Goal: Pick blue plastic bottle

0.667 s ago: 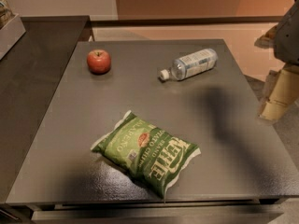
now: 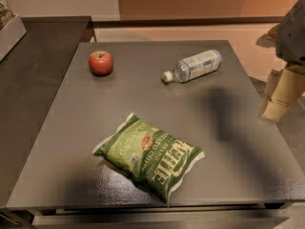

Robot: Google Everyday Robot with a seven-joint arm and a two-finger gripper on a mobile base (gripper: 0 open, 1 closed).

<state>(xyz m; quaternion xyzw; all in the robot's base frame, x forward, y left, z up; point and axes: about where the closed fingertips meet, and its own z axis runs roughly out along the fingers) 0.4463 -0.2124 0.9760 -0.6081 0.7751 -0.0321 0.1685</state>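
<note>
The blue plastic bottle [image 2: 195,65] lies on its side at the far middle-right of the grey table [image 2: 238,147], with its white cap pointing left and toward me. It is clear and bluish, with a pale label. My gripper [image 2: 280,95] hangs at the right edge of the view, beyond the table's right edge. It is to the right of the bottle, nearer to me, and well apart from it. It holds nothing that I can see. Its shadow falls on the table below the bottle.
A red apple [image 2: 101,63] sits at the far left of the table. A green chip bag [image 2: 150,154] lies near the front middle. A darker counter [image 2: 33,80] adjoins on the left, with a box [image 2: 9,30] at its far corner.
</note>
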